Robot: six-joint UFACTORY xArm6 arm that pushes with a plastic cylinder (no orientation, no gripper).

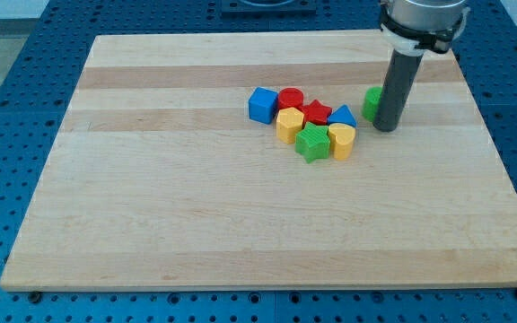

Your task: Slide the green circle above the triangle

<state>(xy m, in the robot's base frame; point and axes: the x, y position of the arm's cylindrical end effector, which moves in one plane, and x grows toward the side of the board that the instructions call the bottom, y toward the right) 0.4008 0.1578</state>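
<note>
Your wooden desk (196,224) fills the view, resting on a blue perforated base (7,81). Coming down from the view's top right is the dark rod (395,85), and there's no claw on this arm, so nothing to call apart or together; your tip (385,127) is planted on the desk right against the green circle (372,104), on that block's right and lower side, with the rod covering part of it. Take the blue triangle (342,116) as your landmark: the green circle sits just to its right and slightly higher, a small gap between them. On the triangle's left, touching it, is the red star (317,112); further left the red cylinder (290,98) and the blue cube (261,104) at the cluster's far left. Just below the triangle is the yellow heart (341,140), and left of it the green star (312,143) and the yellow hexagon (289,125).
</note>
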